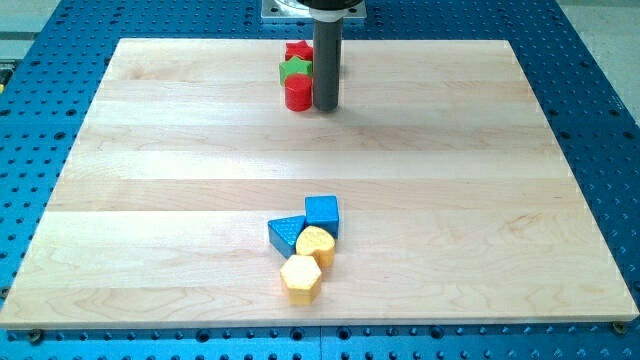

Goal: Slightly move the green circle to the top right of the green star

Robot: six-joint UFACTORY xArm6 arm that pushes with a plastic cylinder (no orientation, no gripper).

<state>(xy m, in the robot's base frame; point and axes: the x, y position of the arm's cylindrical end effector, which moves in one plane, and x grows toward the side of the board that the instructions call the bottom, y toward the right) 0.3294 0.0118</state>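
Note:
At the view's top centre, three blocks sit in a tight column: a red star (297, 49) at the top, a green block (294, 68) that looks like the green star below it, and a red cylinder (298, 94) at the bottom. My dark rod stands upright just right of them, touching or nearly touching. My tip (325, 106) rests on the board right beside the red cylinder. No green circle shows clearly; the rod hides whatever lies directly behind it.
Near the view's bottom centre lies a second cluster: a blue cube (322, 213), a blue triangle (286, 234), a rounded yellow block (316, 243) and a yellow hexagon (300, 277). The wooden board (150, 200) lies on a blue perforated table.

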